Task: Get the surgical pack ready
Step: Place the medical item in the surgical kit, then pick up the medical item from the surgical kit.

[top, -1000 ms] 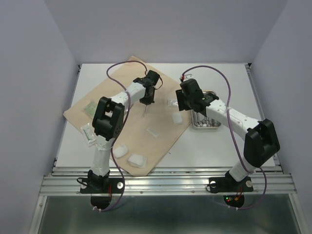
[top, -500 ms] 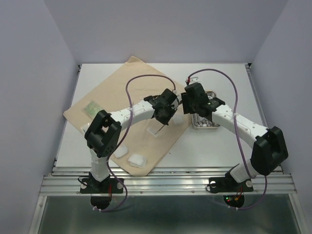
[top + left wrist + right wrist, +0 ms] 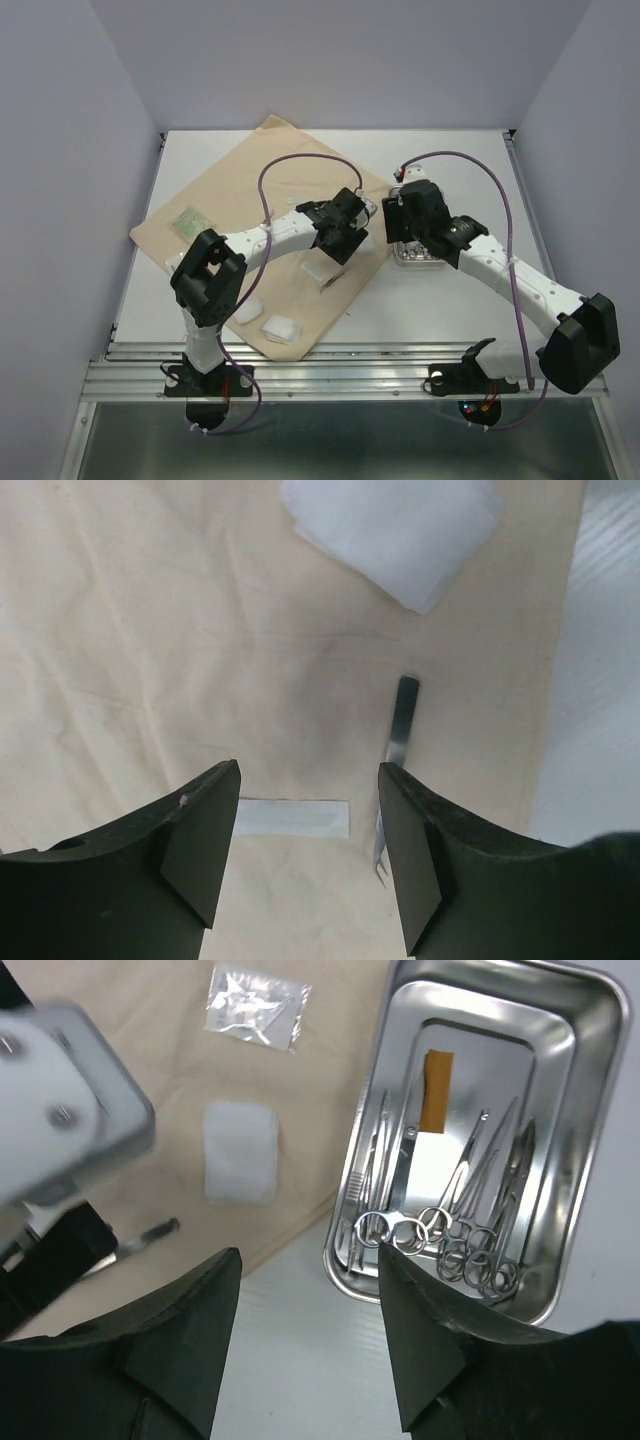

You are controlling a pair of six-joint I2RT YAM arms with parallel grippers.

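1. Between the jaws of the left gripper [image 3: 308, 775], which stand apart and hold nothing, only beige cloth [image 3: 150, 630] and a flat white packet [image 3: 290, 818] are seen.
2. Just beside that gripper's right-hand jaw, a slim steel instrument [image 3: 402, 720] lies flat on the cloth. No contact between the two can be made out.
3. This instrument is judged light, stiff and slippery. Because it lies flush on a soft weave, little is offered to grip. It is best pinched across its narrow width near mid-length, and a fold of cloth may be caught with it.
4. Beyond its far tip a gauze pad [image 3: 395, 535] rests on the cloth. It is judged soft, nearly weightless and easily crushed, so a shallow pinch at one edge is favoured.
5. Over the tray's near-left corner the right gripper [image 3: 310, 1260] is held, its jaws likewise apart and empty.
6. The steel tray [image 3: 590, 1130] stands on the table [image 3: 300, 1380] close beside the cloth's edge. Ring-handled scissors and forceps [image 3: 470, 1210] are piled overlapping inside it. The tray is judged rigid and the heaviest item, to be taken by its rim and kept level so the contents do not slide.
7. The cloth is spread slantwise over the table's left half. It is judged limp, so a corner is the natural hold, and whatever lies on it would be dragged along.
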